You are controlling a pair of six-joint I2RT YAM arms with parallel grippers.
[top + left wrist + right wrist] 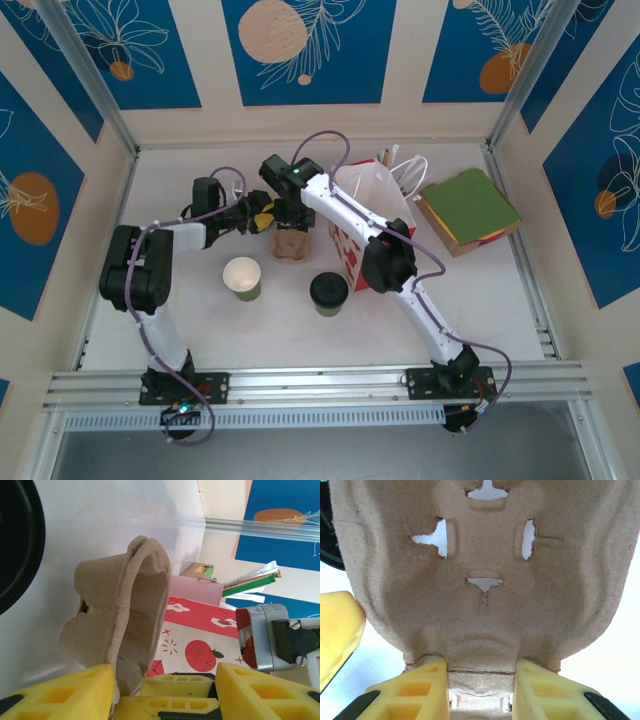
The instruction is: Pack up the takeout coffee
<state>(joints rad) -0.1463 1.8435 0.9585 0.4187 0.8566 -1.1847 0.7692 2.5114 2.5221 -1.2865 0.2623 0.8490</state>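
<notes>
Takeout coffee (328, 292) stands upright with its black lid on, on the white table (500, 300), just in front of the red-and-white bag (372, 215) and to the right of a lidless green cup (243, 278). Behind both cups, the right gripper (480, 672) pinches the rim of a brown pulp cup carrier (290, 242). The left gripper (165, 677) has its yellow fingers (65, 695) partly closed around the carrier's other edge.
</notes>
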